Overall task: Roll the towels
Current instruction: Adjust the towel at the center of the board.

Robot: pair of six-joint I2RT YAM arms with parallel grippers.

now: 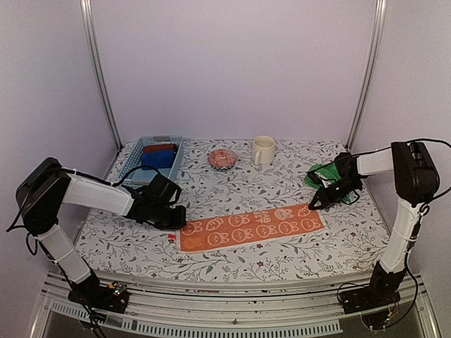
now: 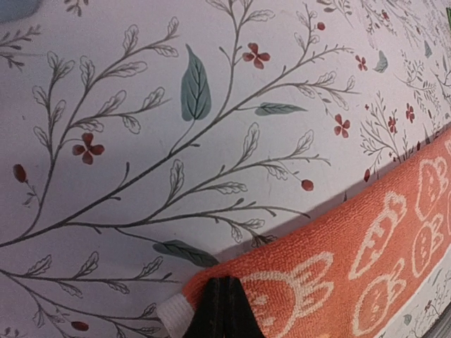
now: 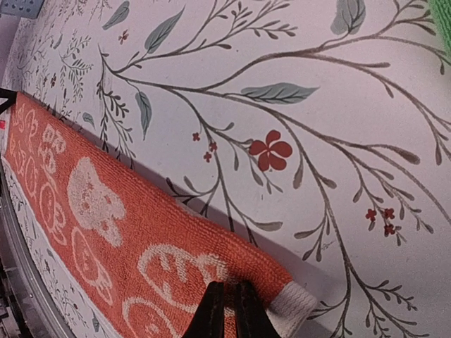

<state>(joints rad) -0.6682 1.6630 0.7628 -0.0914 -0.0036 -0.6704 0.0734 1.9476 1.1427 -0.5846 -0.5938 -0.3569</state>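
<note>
An orange towel [image 1: 250, 227] with white rabbit-and-circle prints lies stretched out lengthwise on the flowered tablecloth. My left gripper [image 1: 181, 217] is shut on its far left corner; in the left wrist view the closed fingertips [image 2: 224, 310] pinch the orange towel [image 2: 366, 246] beside its pale edging. My right gripper [image 1: 312, 206] is nearly shut on the far right corner; the right wrist view shows the fingertips [image 3: 229, 313] pinching the orange towel [image 3: 106, 225]. The towel's far edge casts a shadow. A crumpled green towel [image 1: 320, 174] lies behind the right gripper and shows at the corner of the right wrist view [image 3: 444, 21].
A blue basket [image 1: 129, 160] at the back left holds a blue roll [image 1: 158, 159] and a dark red roll [image 1: 160, 148]. A small patterned bowl [image 1: 222, 158] and a cream mug [image 1: 263, 149] stand at the back. Walls close in the table.
</note>
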